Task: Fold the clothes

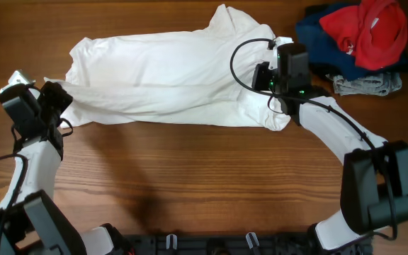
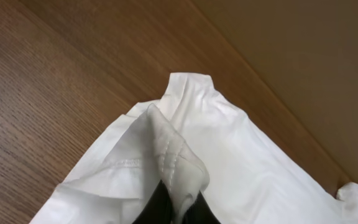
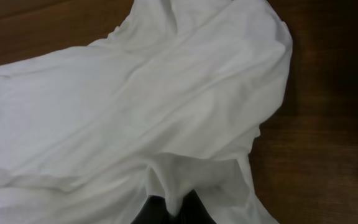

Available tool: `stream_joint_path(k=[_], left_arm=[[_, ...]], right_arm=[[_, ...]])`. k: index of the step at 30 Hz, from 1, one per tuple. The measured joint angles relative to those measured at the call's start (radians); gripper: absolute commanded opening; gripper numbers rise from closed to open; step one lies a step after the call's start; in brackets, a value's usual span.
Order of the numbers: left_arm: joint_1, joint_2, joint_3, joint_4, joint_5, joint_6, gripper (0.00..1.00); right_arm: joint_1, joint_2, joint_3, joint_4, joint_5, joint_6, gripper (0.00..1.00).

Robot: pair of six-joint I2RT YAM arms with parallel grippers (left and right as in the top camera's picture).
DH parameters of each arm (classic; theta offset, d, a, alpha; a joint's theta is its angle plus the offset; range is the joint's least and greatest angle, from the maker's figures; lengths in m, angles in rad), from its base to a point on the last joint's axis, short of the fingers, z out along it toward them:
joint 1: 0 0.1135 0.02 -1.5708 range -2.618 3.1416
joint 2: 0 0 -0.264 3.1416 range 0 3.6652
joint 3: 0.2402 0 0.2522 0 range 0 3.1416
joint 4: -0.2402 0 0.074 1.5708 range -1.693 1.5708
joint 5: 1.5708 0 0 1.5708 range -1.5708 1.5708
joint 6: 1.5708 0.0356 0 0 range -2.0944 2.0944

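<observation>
the large, soft, thin short-sleeved t-shirt (image 1: 168,78) is plain white, shading to pale grey in its creases. the hem bunched at the left gripper (image 2: 176,208) shows a row of white stitching. the fingers of the left gripper and of the right gripper (image 3: 173,211) are black. the smooth wooden table (image 1: 190,177) under both is warm reddish brown with fine darker grain streaks. just behind the right gripper lies a crumpled bright red garment (image 1: 367,28) with a small white mark. it sits on a dark navy blue garment (image 1: 317,35), beside a mottled grey garment (image 1: 367,85). the jointed arms (image 1: 331,134) are white with black joints, and a small green light (image 1: 299,91) glows on the right gripper's black housing.
</observation>
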Motion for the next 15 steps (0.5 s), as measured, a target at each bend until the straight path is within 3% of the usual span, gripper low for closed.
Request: stream_joint_path(k=[1,2,3,10,15], left_arm=[[0.0,0.009,0.0,0.008,0.0,-0.005,0.91],[0.0,0.017,0.0,0.018,-0.001,0.001,1.0],[0.0,0.019,0.0,0.021,0.0,-0.001,1.0],[0.0,0.018,0.002,0.021,0.002,-0.003,1.0],[0.0,-0.116,0.014,-0.277,0.006,0.01,1.0]], right_arm=[[0.0,0.007,0.0,0.011,0.002,-0.001,0.67],[0.0,0.01,0.0,0.019,0.002,-0.002,0.86],[0.0,0.013,0.0,0.031,0.002,-0.001,0.99],[0.0,0.01,0.024,-0.029,-0.003,-0.009,0.99],[-0.001,-0.07,0.074,-0.335,-0.016,-0.041,0.99]])
